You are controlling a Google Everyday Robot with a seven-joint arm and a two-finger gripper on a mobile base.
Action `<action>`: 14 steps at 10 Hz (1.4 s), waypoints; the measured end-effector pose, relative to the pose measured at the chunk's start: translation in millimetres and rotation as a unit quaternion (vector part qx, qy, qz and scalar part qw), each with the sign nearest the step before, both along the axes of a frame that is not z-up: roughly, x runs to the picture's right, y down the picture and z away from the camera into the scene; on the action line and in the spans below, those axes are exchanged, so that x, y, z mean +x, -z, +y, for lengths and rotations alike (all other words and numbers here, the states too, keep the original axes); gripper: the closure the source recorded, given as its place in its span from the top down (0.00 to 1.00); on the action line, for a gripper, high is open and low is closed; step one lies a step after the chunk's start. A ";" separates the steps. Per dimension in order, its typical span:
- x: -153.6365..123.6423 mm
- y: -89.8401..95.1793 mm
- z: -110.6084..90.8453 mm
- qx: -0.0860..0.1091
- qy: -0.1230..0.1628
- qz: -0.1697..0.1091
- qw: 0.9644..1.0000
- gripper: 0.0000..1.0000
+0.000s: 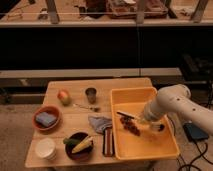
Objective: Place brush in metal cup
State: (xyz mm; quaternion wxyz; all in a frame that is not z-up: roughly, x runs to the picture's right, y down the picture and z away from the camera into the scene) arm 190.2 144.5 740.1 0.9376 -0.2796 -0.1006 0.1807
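Observation:
The brush (125, 116) lies slanted over the yellow tray (150, 147). Its dark end points to the tray's left, and its small dark bristle head (160, 128) is to the right. My gripper (145, 120) is at the end of the white arm that comes in from the right. It is down over the middle of the brush and hides most of the whitish handle. The metal cup (91, 94) stands upright on the wooden table, left of the tray's far corner, well apart from the gripper.
An apple (63, 96) and a thin utensil (86, 107) lie near the cup. A grey cloth (99, 122) and a dark red bar (108, 141) lie beside the tray. A red bowl (46, 118), white paper cup (45, 148) and dark bowl (80, 145) are at left. Dark reddish bits (132, 128) lie in the tray.

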 end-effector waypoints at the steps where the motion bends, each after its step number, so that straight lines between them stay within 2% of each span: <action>1: -2.8 3.3 -12.6 0.006 -0.004 -0.011 1.000 0.05; 4: -22.9 11.0 -42.7 0.018 -0.003 -0.034 0.999 0.05; 8: -71.0 30.0 -87.9 0.036 0.014 -0.079 0.996 0.05; 10: -105.6 33.4 -108.8 0.041 0.025 -0.109 0.993 0.05; 14: -171.1 40.4 -143.5 0.052 0.046 -0.152 0.986 0.05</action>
